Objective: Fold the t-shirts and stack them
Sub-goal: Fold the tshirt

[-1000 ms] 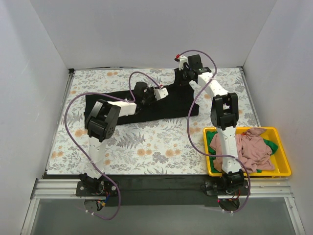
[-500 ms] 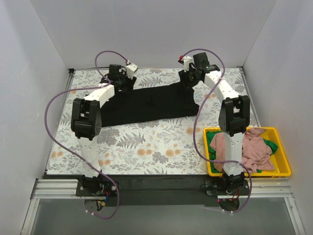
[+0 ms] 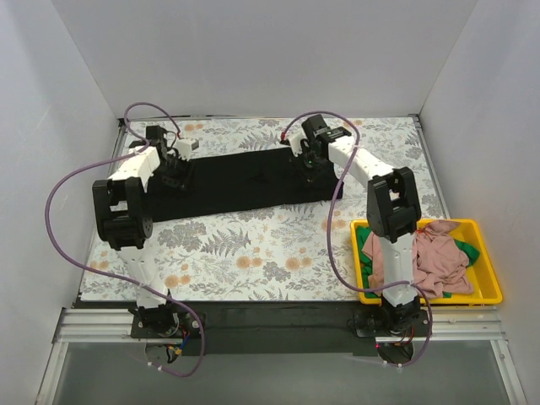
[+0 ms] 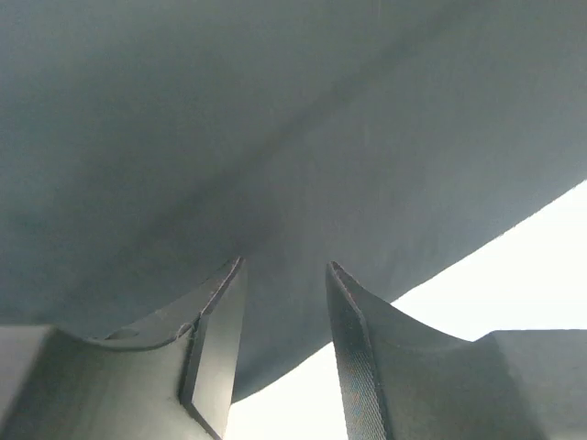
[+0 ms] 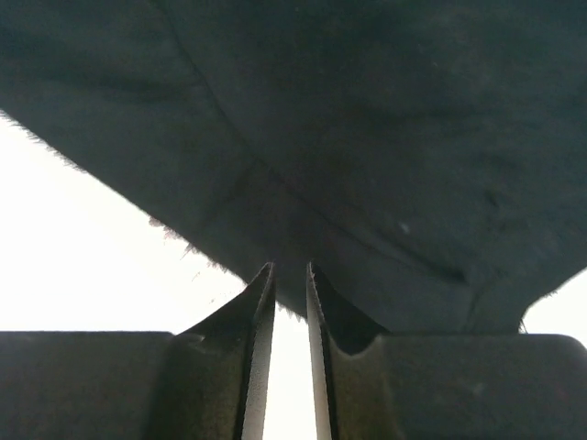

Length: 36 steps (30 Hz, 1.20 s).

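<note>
The black t-shirt point(image 3: 245, 179) is lying spread out in a long band across the far half of the floral tablecloth point(image 3: 253, 245), and both arms are reaching over to it. The left gripper point(image 3: 174, 166) is hovering over the shirt's left end; its fingers point(image 4: 215, 339) are standing partly apart with a clear gap, the cloth's edge is running across that gap at the tips, and no grip on it is showing. The right gripper point(image 3: 305, 167) is pressing down on the shirt towards its right end, its fingers point(image 5: 257, 321) drawn to a narrow slit and still closing, with the black hem just beyond their tips. The pink t-shirt point(image 3: 434, 257) and the green t-shirt point(image 3: 468, 251) are sitting crumpled in the yellow bin point(image 3: 492, 283), well apart from both grippers.
</note>
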{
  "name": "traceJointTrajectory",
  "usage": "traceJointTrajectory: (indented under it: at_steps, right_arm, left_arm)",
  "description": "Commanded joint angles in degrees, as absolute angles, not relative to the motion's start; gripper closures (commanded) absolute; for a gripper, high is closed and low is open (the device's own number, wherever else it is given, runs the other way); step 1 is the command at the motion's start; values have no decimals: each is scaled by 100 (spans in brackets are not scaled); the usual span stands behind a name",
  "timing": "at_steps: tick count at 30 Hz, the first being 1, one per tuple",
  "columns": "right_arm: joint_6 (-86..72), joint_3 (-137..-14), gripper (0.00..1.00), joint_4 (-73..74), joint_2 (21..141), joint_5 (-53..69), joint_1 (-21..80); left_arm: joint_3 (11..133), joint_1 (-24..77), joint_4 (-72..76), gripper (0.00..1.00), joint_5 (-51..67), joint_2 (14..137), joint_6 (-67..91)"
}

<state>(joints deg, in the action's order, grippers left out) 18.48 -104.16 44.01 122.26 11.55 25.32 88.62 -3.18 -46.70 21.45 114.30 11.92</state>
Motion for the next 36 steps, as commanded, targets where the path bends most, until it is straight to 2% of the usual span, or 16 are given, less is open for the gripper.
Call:
traceJointTrajectory:
  at_steps: [1, 10, 15, 19, 22, 24, 28, 36]
  right_arm:
    - [1934, -10687, 75, 4491, 12725, 616, 2470]
    - [2030, -11275, 78, 4447, 13490, 124, 2443]
    - [2188, -12189, 78, 4368, 13956, -456, 2207]
    - [2346, -12893, 78, 4105, 14229, -721, 2048]
    - [2277, -13095, 76, 3789, 13898, -361, 1934]
    - [2032, -12904, 73, 3440, 13485, 121, 1864]
    - [2004, -12034, 69, 3032, 12360, 185, 1784]
    - [1837, -11391, 68, 3278, 11549, 562, 1696]
  left_arm:
    - [8421, -334, -4984, 62, 2092, 10828, 537]
    - [7208, 104, -4052, 68, 1416, 10819, -499]
    - [6103, 518, -3955, 73, 1073, 10583, -949]
    - [5381, 1385, -4095, 74, 1010, 10108, -1020]
    - [5256, 2228, -4367, 74, 1168, 9879, -652]
    - [5431, 2600, -4499, 74, 1528, 9835, -222]
    - [6080, 3863, -4842, 74, 2082, 10141, 638]
    - [8153, 4860, -5150, 72, 2548, 11381, 1581]
